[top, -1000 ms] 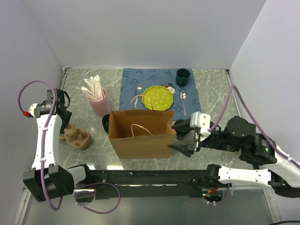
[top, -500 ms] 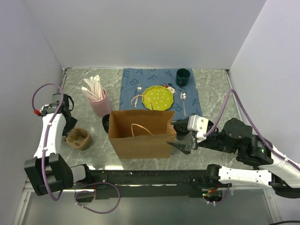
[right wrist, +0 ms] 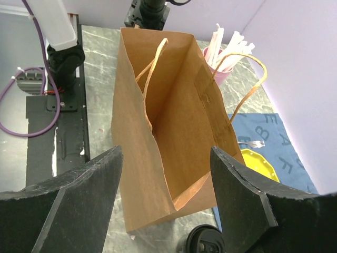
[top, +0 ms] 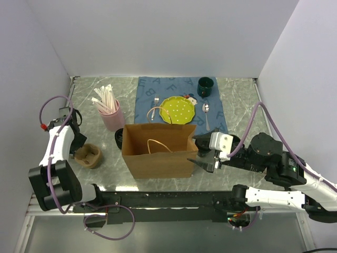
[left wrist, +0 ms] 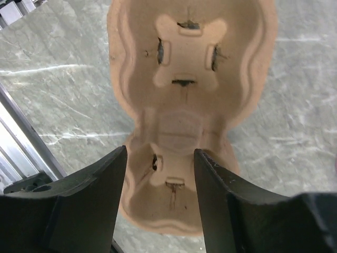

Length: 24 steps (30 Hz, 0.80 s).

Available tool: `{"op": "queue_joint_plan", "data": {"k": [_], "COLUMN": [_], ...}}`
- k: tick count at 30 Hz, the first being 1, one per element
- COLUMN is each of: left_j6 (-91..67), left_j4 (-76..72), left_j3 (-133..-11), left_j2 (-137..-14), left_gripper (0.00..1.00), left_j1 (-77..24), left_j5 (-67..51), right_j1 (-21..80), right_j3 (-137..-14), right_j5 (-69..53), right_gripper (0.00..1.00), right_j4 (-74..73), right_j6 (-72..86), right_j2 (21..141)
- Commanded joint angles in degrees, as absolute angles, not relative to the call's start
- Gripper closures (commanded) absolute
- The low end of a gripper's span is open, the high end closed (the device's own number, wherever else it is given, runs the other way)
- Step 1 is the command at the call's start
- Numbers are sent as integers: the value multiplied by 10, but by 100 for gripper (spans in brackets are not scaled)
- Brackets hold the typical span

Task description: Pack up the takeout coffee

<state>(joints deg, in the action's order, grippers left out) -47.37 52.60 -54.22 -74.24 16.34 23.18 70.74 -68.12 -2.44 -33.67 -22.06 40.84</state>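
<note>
The takeout coffee shows only as a round black lid at the bottom edge of the right wrist view. It sits on the table by the near corner of the brown paper bag. In the top view my right arm hides it. My right gripper is open wide and faces the right end of the upright bag, above the lid. My left gripper is open over a brown pulp cup carrier. Its fingers straddle the carrier's far cell at the table's left.
A pink cup of white straws stands behind the bag's left corner. A black round thing peeks out at the bag's left edge. Behind the bag, a blue mat holds a yellow-green plate, a spoon and a dark green mug.
My left gripper has come nearer and now covers the carrier's far end, its jaws a little narrower. My right gripper has stayed nearly in place.
</note>
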Motion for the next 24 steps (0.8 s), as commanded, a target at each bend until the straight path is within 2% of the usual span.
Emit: {"op": "queue_joint_plan", "data": {"k": [1, 24], "left_j6": [-461, -440], "left_j4": [498, 486], "left_j3": [-546, -562], "left_j2": [-761, -794], "left_gripper": [41, 47], "left_j1": [174, 176], "left_j5": [232, 230], "right_j1": [708, 701], "right_j3": [-676, -674], "right_j5": [-25, -35], "right_gripper": [26, 26], "right_j4": [-310, -313], "right_j6": [-231, -257], "right_j2": [411, 432]}}
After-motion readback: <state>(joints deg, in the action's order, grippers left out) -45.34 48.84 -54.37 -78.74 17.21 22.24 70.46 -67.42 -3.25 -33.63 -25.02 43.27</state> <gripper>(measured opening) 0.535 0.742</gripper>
